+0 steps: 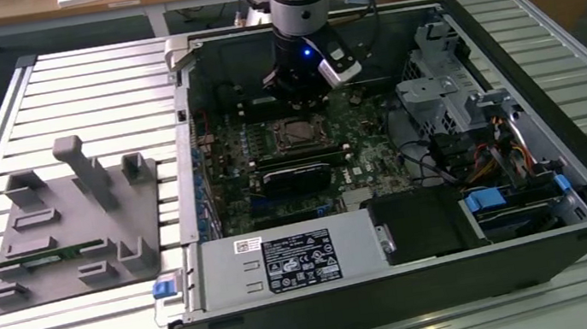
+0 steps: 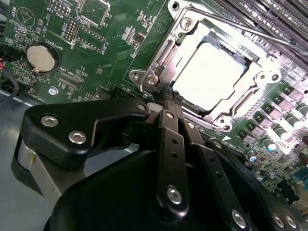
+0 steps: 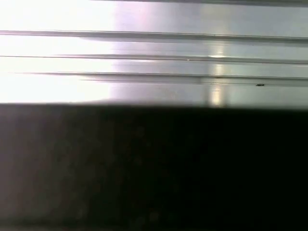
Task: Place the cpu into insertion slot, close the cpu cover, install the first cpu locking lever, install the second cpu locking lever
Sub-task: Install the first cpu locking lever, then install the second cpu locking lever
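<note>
In the second wrist view the cpu [image 2: 211,74] lies flat in the insertion slot [image 2: 219,120], its silver top brightly lit. The cpu cover [image 2: 185,36] is down over it, framing the chip through its square window. A thin metal locking lever [image 2: 245,31] runs along one side of the socket. My gripper [image 2: 163,98] is shut, its black fingers [image 2: 171,144] pressed together with the tips at the socket's corner, beside a hinge screw [image 2: 150,80]. In the exterior view the gripper [image 1: 300,101] hangs inside the computer case just behind the insertion slot [image 1: 296,134].
The open black computer case [image 1: 403,287] lies on a slatted metal table [image 1: 86,81]. A black heatsink block [image 1: 295,173], drive bays and cables [image 1: 477,156] surround the socket. A grey parts fixture [image 1: 71,222] sits at the exterior view's left. A coin battery [image 2: 41,57] sits on the board.
</note>
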Controlling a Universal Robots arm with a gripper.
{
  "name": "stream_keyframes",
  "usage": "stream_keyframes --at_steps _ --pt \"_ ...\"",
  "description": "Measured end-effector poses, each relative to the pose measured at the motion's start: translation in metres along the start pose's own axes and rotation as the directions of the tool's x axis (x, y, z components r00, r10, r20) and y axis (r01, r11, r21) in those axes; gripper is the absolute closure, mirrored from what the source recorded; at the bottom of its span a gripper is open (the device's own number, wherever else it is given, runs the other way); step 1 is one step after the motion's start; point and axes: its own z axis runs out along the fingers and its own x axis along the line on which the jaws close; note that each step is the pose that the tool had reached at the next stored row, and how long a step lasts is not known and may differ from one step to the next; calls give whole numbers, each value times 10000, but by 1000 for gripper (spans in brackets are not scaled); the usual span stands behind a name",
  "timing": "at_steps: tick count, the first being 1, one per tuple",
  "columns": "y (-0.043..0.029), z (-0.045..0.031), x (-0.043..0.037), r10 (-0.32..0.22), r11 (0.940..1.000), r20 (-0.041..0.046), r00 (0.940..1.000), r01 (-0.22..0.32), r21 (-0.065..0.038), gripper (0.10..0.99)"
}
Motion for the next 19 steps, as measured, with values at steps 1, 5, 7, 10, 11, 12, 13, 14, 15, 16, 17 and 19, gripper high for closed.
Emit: stream_keyframes --at_steps 1,5,7,10,11,12,13,14,15,16,17,19 --pt "1 2 -1 1 10000 1 10000 -1 -19 980" --pt "-1 -6 2 3 9999 -10 10000 -3 -109 980" --pt "2 -12 1 3 9999 -8 10000 -3 -122 980" --pt "13 -46 -6 3 9999 15 10000 -2 -158 980" --pt "12 -72 -6 3 9999 8 10000 -2 -147 980" --pt "11 -97 -6 2 9999 3 10000 -2 -140 980" --pt "11 -120 -6 3 9999 4 10000 -3 -140 980" --pt "12 -139 -6 3 9999 5 10000 -3 -142 980" --pt "12 -146 -7 4 9999 4 10000 -4 -140 980" --pt "12 -146 -7 3 9999 4 10000 -3 -141 980" --pt "12 -146 -7 3 9999 4 10000 -3 -141 980" --pt "2 -147 -7 3 9999 4 10000 -3 -139 980"
